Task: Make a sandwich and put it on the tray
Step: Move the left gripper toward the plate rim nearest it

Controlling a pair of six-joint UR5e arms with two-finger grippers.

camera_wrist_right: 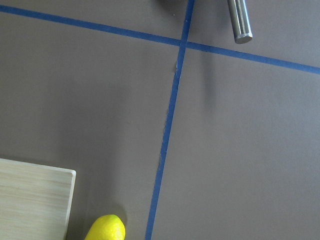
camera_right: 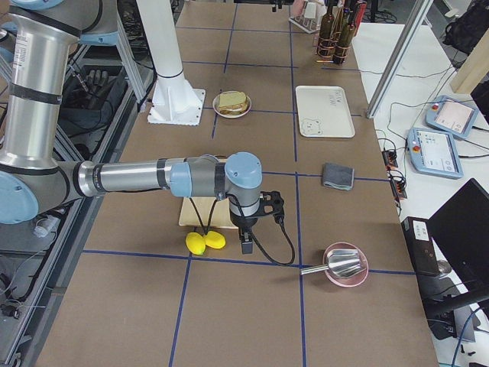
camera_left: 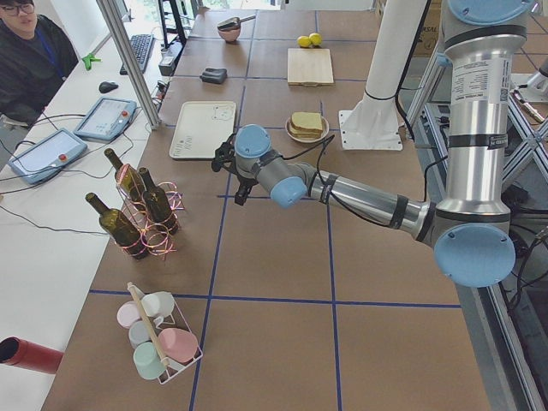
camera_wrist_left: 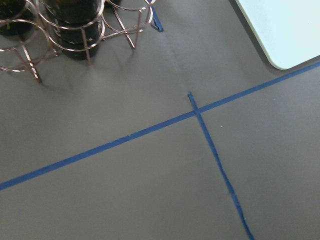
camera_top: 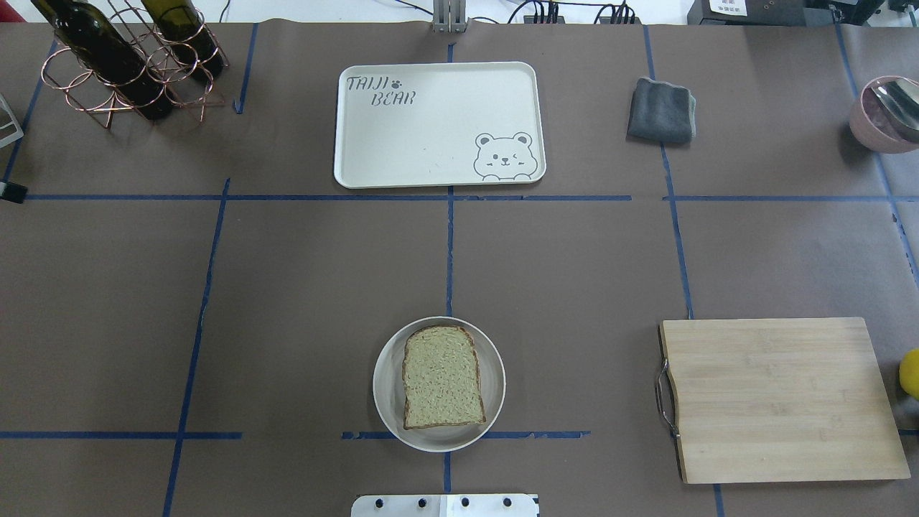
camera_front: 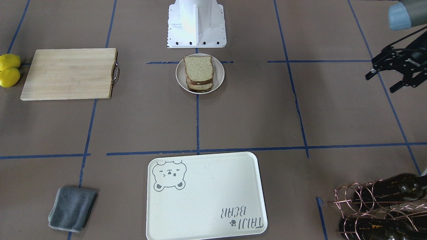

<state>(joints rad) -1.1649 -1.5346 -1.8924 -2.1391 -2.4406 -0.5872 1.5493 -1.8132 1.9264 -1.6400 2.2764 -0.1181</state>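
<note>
The left gripper (camera_front: pixel 381 81) moves over bare table near the copper wire rack (camera_front: pixel 367 203) of wine bottles. Its black fingers are spread and hold nothing. The right gripper (camera_right: pixel 246 243) hangs at the far end of the table, just beside the lemons (camera_right: pixel 205 241) and the bamboo cutting board (camera_top: pixel 775 395). Only the side view shows it, and its fingers are apart.

Only the right arm is parked wide, probably to leave the middle lane open. There the sandwich (camera_front: pixel 199 70) sits on a round white plate (camera_top: pixel 384 388) close to the robot's base. The cream tray (camera_top: pixel 431 129) lies straight across from it, well apart and bare.

The bread is speckled tan with a dark crust, squarish with a domed top, and the slices are stacked roughly flush. A pale sliver shows between them in the front-facing view. It may be egg, but it is too small to tell. The tray is smooth and matte, with rounded corners and a low rim. It looks like a flat, forgiving surface to land the sandwich on. The stack looks soft and may shear if it is pinched from the sides.
</note>
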